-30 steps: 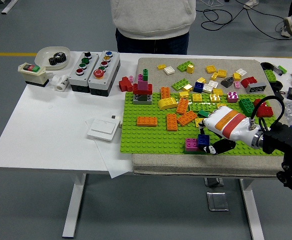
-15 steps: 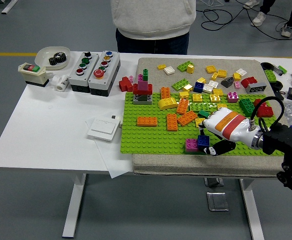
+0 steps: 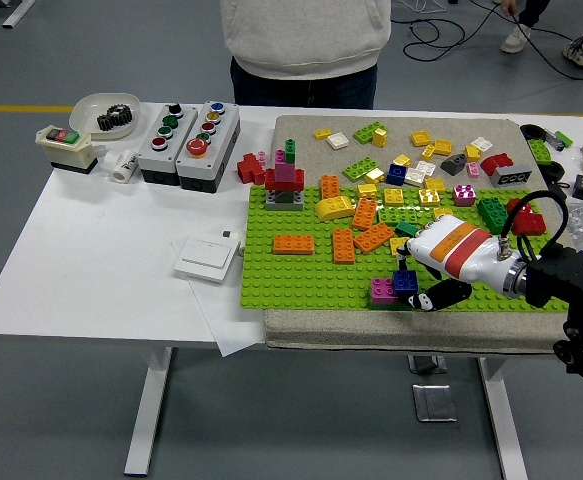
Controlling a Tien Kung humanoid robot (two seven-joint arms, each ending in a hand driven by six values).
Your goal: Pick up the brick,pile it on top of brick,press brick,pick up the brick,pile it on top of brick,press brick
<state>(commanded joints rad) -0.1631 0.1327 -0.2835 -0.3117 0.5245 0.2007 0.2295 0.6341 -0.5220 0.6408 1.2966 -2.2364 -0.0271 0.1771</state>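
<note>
Fingers (image 3: pixel 433 298) of your right hand (image 3: pixel 451 262): curled down over a dark blue brick (image 3: pixel 405 281), pinching it from above with the black thumb low at its right side. Blue brick: sits against the right end of a magenta brick (image 3: pixel 382 290), near the front edge of the green baseplate (image 3: pixel 291 275); you cannot tell whether it is fully seated.

Left hand: not in your view.

Baseplate stock: orange bricks (image 3: pixel 293 242) flat in the middle, a yellow curved piece (image 3: pixel 334 207), a red-and-magenta tower (image 3: pixel 284 179) at the far left corner. Grey mat (image 3: pixel 301 128): loose mixed bricks behind the plate.

Tabletop (image 3: pixel 101 250), left: two grey push-button boxes (image 3: pixel 189 143), a white switch plate (image 3: pixel 206 258), a bowl holding a black gear (image 3: pixel 116 117). No lettering is readable.

Far side: a person in a light sweatshirt (image 3: pixel 306 35) stands at the edge.
</note>
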